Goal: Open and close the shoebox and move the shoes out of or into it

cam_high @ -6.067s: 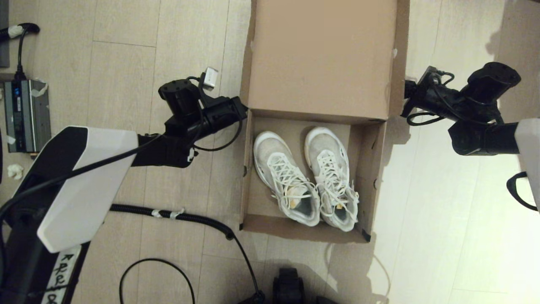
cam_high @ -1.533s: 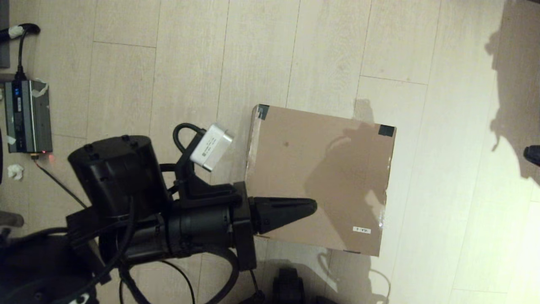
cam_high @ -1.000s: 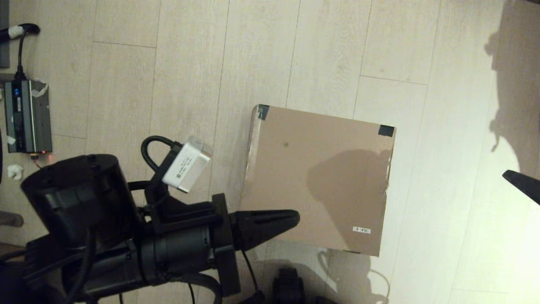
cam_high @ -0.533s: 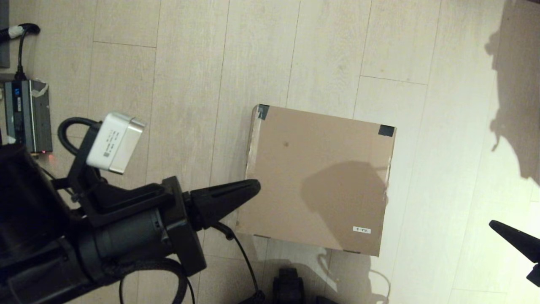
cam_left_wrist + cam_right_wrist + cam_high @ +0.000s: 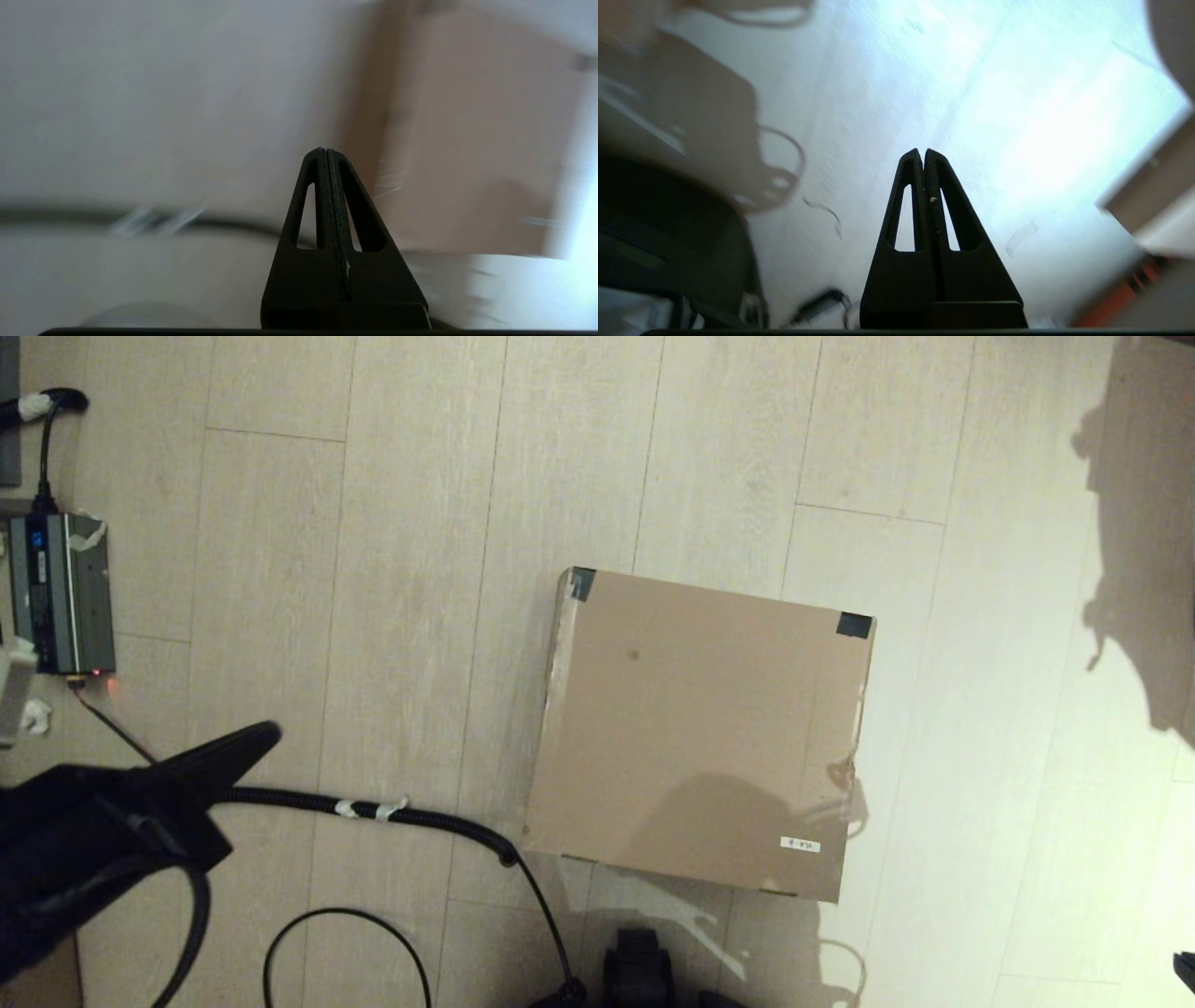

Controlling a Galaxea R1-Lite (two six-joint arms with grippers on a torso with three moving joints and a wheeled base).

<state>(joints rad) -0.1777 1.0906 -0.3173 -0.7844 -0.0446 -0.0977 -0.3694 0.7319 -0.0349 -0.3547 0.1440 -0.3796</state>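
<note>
The brown cardboard shoebox lies on the floor with its lid down; black tape marks its two far corners and a small silvery label sits near its front right. The shoes are hidden. My left gripper is shut and empty at the lower left, well clear of the box. The left wrist view shows that gripper with pads pressed together and the box beyond it. My right gripper is shut on nothing, over bare floor; in the head view only a sliver of the right arm shows at the lower right corner.
A black corrugated cable runs across the floor from the left arm toward the box's front left corner. A grey power unit sits at the far left edge. A dark part of the robot's base is at the bottom centre.
The lid, open with the shoes showing six seconds ago, is down. My left gripper has drawn back from the box's front left to the lower left. The right gripper has left the head view.
</note>
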